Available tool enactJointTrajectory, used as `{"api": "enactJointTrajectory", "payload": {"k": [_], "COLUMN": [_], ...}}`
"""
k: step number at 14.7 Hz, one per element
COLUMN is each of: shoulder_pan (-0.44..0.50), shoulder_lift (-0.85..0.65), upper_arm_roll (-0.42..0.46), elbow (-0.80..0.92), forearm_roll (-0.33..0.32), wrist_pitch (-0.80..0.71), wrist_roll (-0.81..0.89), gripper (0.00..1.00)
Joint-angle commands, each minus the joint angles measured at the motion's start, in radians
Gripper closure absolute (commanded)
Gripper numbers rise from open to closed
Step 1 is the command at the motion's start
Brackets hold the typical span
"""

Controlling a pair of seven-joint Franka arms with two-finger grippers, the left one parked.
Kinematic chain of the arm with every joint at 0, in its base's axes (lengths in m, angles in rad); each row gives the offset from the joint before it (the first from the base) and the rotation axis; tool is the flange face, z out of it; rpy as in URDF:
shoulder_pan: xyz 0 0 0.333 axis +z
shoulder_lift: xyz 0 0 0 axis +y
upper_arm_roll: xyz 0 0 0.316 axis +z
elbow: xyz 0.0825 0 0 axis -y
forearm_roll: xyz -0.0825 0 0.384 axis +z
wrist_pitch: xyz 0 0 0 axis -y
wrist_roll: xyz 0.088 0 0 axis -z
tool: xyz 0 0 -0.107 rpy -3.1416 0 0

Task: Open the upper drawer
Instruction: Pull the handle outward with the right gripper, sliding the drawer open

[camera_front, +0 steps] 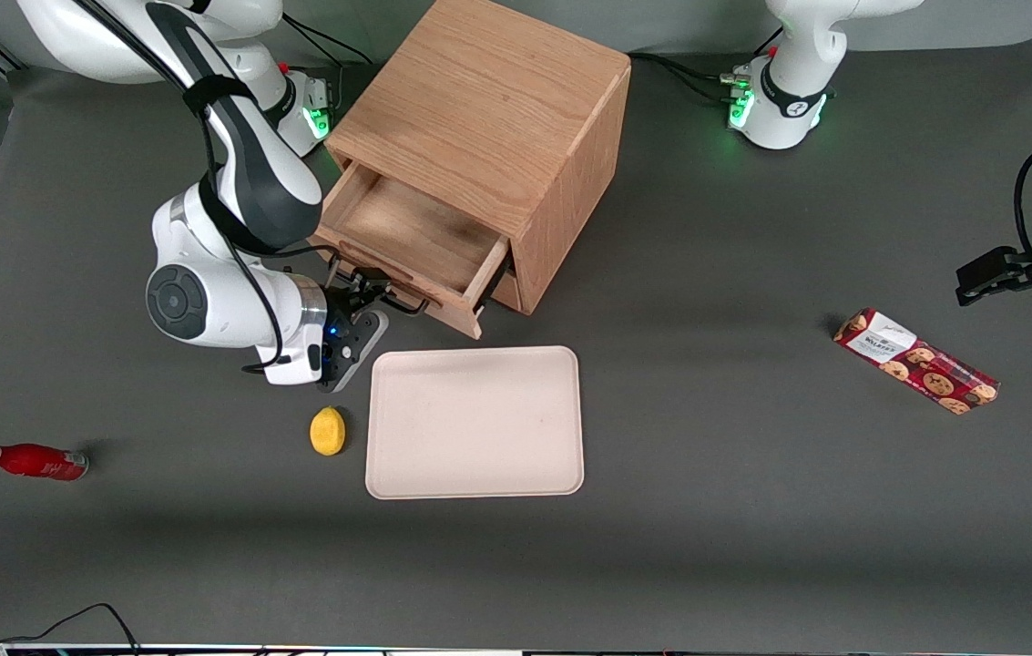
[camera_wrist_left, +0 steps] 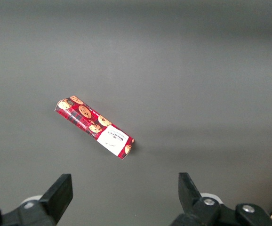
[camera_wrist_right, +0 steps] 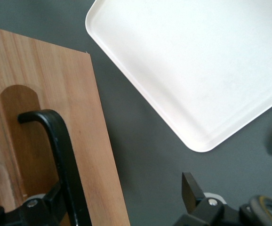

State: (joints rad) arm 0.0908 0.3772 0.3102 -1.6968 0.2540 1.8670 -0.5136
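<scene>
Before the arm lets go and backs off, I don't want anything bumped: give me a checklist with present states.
1. Upper drawer pulled out: ok, inside shows.
2. Gripper at the handle: ok, fingers straddle the bar.
3. Fingers released: ok, apart, not clamped.
4. Tray clear of the drawer front: ok, a gap shows.
5. Lemon clear of the gripper: ok, nearer the front camera.
6. Drawer fully extended: cannot tell.

Robot lab — grey mat tabletop (camera_front: 707, 547), arm bases bolted on, gripper (camera_front: 368, 296) by oak cabinet (camera_front: 488, 118).
</scene>
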Motion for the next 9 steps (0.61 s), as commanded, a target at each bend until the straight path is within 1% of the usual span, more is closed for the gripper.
{"api": "enactJointTrajectory", "payload": {"k": [1,6,7,9], "shoulder_pan": [0.004,0.004,0.006,0.001], "shoulder_lift": [0.045,0.075,0.083,0.106], "upper_arm_roll": [-0.025,-0.062,-0.081,-0.092], "elbow": [0.069,0.146,0.17,0.209], "forearm_roll": [-0.012,-0.033,-0.038,-0.045], "wrist_pitch": [-0.012,-0.058,-0.072,-0.078], "wrist_roll": [-0.058,-0.089,-0.107,-0.155], "gripper": [0.0,0.0,0.0,0.0]}}
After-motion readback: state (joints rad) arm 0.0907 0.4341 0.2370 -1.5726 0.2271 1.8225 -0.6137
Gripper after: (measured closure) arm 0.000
